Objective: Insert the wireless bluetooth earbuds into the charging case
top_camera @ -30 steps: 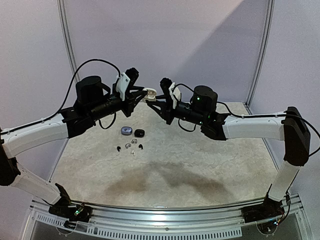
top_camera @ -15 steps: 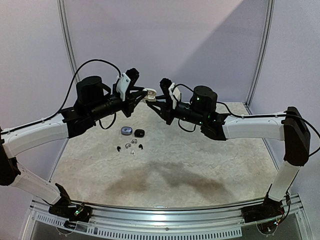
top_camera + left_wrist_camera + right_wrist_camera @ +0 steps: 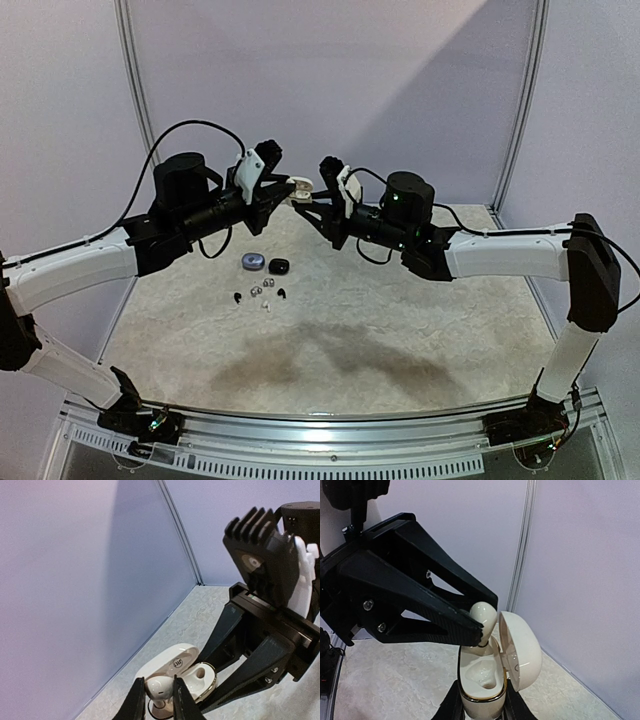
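Lilac walls (image 3: pixel 350 80) are enclosing a marbled beige worktop (image 3: pixel 400 320). Loose earbuds (image 3: pixel 262 293) are lying on it left of centre, with a grey-blue case (image 3: pixel 253 261) and a black case (image 3: pixel 279 265) sitting just behind them at 12 o'clock.

Above these, the left tool (image 3: pixel 283 190) is reaching in from 9 o'clock, raised well off the worktop. Its jaws are closing tightly on a white earbud (image 3: pixel 159 687), pinching it by the sides.

Directly at 3 o'clock from that tool, the white charging case (image 3: pixel 299 185) is hanging in the air. Its lid (image 3: pixel 520 650) is standing open, swung to 3 o'clock in the right wrist view. The right tool (image 3: pixel 480 700) is gripping the case's base from both sides, jaws part-way closed around it.

The earbud is standing at 12 o'clock over the base, long axis near upright, round head up and stem pointing down at the rear of the base. One socket (image 3: pixel 487 675) in front is showing empty. Whether the stem is already touching its seat I cannot tell. As I judge it, the left arm is doing the inserting and needs to press straight down toward 6 o'clock while the right is only steadying the case.
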Action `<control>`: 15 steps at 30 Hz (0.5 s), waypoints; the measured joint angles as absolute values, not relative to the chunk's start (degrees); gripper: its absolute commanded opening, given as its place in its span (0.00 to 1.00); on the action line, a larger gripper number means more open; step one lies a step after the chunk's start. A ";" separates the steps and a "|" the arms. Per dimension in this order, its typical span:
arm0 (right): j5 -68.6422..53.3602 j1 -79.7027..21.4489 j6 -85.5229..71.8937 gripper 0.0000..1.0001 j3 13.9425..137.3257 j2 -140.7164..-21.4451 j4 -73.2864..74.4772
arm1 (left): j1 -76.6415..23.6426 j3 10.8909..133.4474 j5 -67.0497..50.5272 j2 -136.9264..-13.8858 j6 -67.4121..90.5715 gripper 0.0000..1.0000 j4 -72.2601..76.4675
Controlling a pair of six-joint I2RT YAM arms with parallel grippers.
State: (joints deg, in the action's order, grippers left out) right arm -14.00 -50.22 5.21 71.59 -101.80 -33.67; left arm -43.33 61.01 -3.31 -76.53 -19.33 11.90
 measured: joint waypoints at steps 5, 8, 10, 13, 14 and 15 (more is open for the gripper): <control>-14.00 -50.22 5.19 0.00 71.59 -101.80 -33.65 | -43.33 61.01 -3.33 -76.53 -19.33 0.20 11.75; -14.00 -50.22 5.21 0.00 71.59 -101.80 -33.61 | -43.33 61.01 -3.36 -76.53 -19.25 0.20 11.70; -14.00 -50.22 5.21 0.00 71.59 -101.80 -33.58 | -43.33 61.01 -3.36 -76.53 -19.27 0.21 11.68; -14.00 -50.22 5.19 0.00 71.59 -101.80 -33.54 | -43.33 61.01 -3.36 -76.53 -19.27 0.22 11.66; -14.00 -50.22 5.19 0.00 71.59 -101.80 -33.54 | -43.33 61.01 -3.36 -76.53 -19.25 0.22 11.64; -13.98 -50.22 5.19 0.00 71.59 -101.80 -33.52 | -43.33 61.01 -3.33 -76.53 -19.25 0.22 11.60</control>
